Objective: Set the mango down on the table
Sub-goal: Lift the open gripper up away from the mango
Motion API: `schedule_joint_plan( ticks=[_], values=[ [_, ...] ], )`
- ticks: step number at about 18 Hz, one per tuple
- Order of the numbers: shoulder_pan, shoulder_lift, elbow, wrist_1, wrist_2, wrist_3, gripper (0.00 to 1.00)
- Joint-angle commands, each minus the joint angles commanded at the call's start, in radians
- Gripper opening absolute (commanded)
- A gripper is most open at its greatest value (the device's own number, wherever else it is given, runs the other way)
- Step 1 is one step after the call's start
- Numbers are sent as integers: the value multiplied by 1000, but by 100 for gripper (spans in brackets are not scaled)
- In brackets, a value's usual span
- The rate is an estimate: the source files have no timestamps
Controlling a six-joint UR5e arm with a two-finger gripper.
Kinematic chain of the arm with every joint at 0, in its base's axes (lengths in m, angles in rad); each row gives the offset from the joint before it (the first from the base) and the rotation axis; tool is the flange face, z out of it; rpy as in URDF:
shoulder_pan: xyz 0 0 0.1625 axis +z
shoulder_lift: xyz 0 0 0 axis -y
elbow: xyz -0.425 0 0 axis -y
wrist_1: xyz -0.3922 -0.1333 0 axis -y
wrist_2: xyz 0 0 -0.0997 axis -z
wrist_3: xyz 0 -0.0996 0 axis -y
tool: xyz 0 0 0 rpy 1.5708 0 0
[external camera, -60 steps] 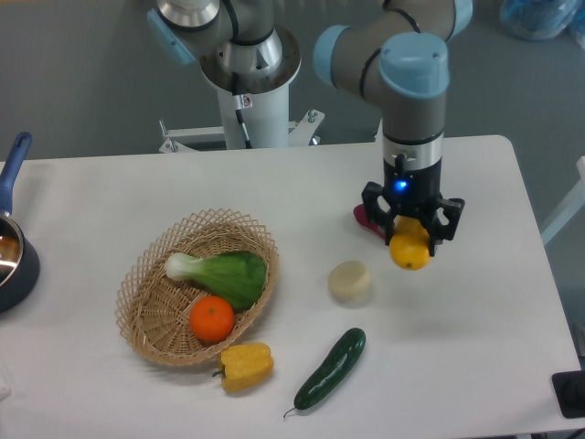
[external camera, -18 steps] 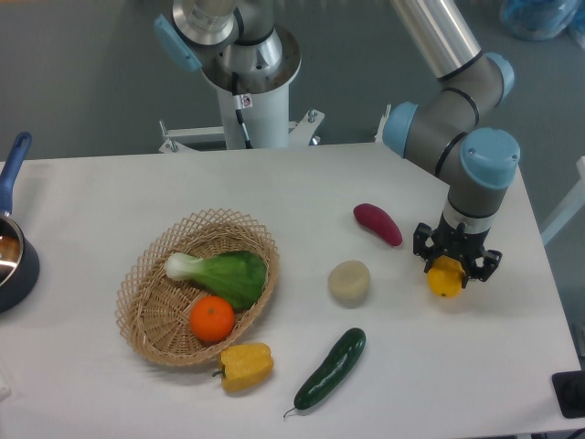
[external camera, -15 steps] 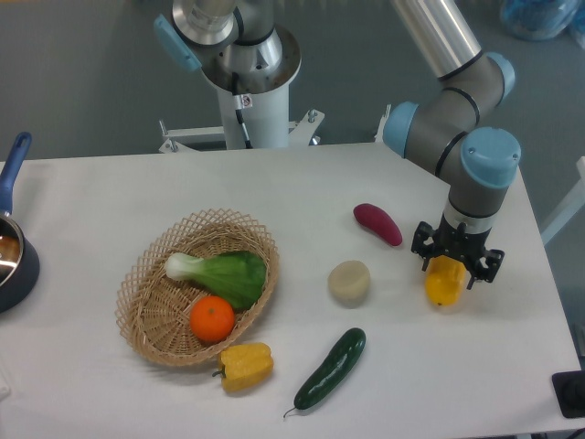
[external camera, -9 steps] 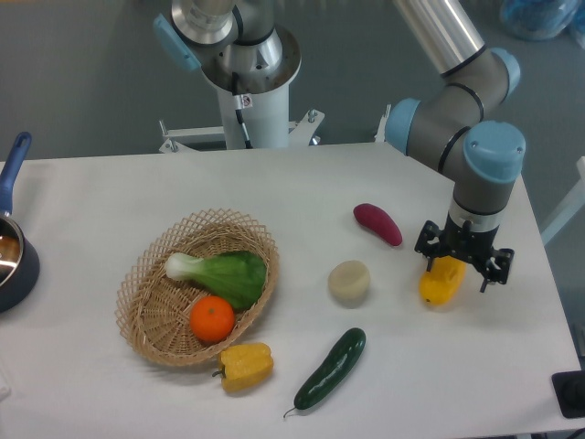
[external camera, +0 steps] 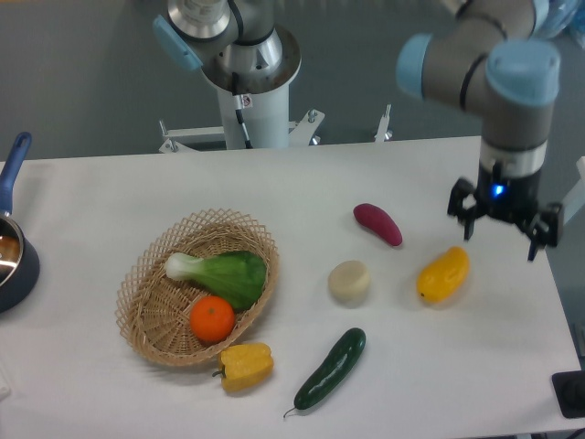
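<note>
The mango (external camera: 443, 274), a smooth yellow-orange oval, lies on its side on the white table (external camera: 110, 201), right of the pale round lump (external camera: 349, 281). My gripper (external camera: 502, 230) hangs above the table, up and to the right of the mango, apart from it. Its fingers are spread open and hold nothing.
A dark red oval vegetable (external camera: 377, 224) lies behind the lump. A cucumber (external camera: 330, 368) and a yellow bell pepper (external camera: 244, 365) lie near the front. The wicker basket (external camera: 164, 315) holds a leafy green (external camera: 224, 273) and an orange (external camera: 212, 319). A blue pot (external camera: 13, 256) sits at the left edge.
The gripper lowered the mango onto the table, opened and let it go, then rose up and to the right. The mango now lies tilted on its side.
</note>
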Motion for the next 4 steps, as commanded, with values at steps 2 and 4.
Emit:
schedule_joint_plan(
  ticks=[2, 4],
  values=[
    [23, 21, -3, -20, -2, 55, 100],
    [35, 31, -9, -31, -6, 69, 100]
  ],
)
